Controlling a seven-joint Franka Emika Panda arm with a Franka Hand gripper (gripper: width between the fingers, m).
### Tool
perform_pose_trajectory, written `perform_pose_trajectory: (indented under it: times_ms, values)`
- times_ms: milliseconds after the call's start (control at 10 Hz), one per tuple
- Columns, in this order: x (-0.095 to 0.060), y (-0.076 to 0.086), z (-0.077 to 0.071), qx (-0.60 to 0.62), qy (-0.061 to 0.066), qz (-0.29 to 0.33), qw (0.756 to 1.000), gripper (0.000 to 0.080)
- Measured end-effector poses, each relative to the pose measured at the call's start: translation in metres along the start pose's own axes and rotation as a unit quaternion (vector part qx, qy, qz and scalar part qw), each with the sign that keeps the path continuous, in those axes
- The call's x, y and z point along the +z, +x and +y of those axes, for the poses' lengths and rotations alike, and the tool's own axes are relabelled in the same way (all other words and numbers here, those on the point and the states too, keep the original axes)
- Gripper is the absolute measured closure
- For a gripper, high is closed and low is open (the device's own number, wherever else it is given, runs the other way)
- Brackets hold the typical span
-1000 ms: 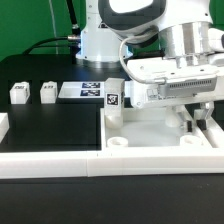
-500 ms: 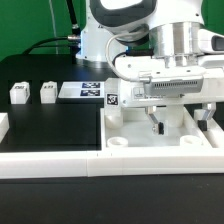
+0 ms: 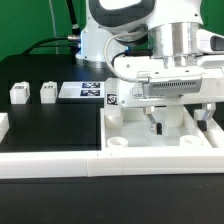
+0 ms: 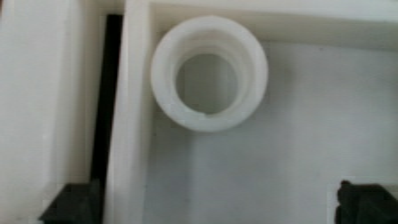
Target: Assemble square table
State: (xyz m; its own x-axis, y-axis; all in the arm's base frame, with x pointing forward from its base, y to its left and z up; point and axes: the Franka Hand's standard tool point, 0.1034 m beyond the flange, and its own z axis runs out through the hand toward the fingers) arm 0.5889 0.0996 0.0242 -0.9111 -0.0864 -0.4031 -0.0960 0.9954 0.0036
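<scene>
Exterior view, read from nine o'clock toward three o'clock. Two loose legs, the first [image 3: 18,93] and the second [image 3: 47,92], lie flat side by side on the black surface [image 3: 55,125], well apart from the top. Just beside them, toward three o'clock, lies the marker board [image 3: 85,91]. A white rail [image 3: 60,163] runs along the six o'clock edge of the scene. The top [image 3: 135,130] lies flat in the three o'clock half, rim upward, with a tag [image 3: 113,99] standing at its ten o'clock corner and a socket [image 3: 118,143] at its seven o'clock corner. I see the gripper [image 3: 178,120] hanging low over the top's inside, its jaws spread wide with nothing between them. In the wrist view, the two dark fingertips [image 4: 71,205] stand far apart, with only the top's raised rim and bare white floor between them. One round socket [image 4: 210,118] lies ahead of the gripper [image 4: 217,203], close beside the raised rim [image 4: 128,120]. I cannot tell whether the fingertips touch the floor.
</scene>
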Motion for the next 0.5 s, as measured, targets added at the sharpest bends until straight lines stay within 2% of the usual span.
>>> perform_pose_trajectory:
  times_ms: [100,300,500]
  values:
    - [-0.003,-0.002,0.001,-0.002,-0.002,-0.003,1.0,0.0151]
    - [-0.043,-0.018,-0.004,0.005,0.001,-0.024,1.0,0.0151]
    - [-0.072,-0.016,-0.029,0.026,0.011,-0.031,0.999,0.0151]
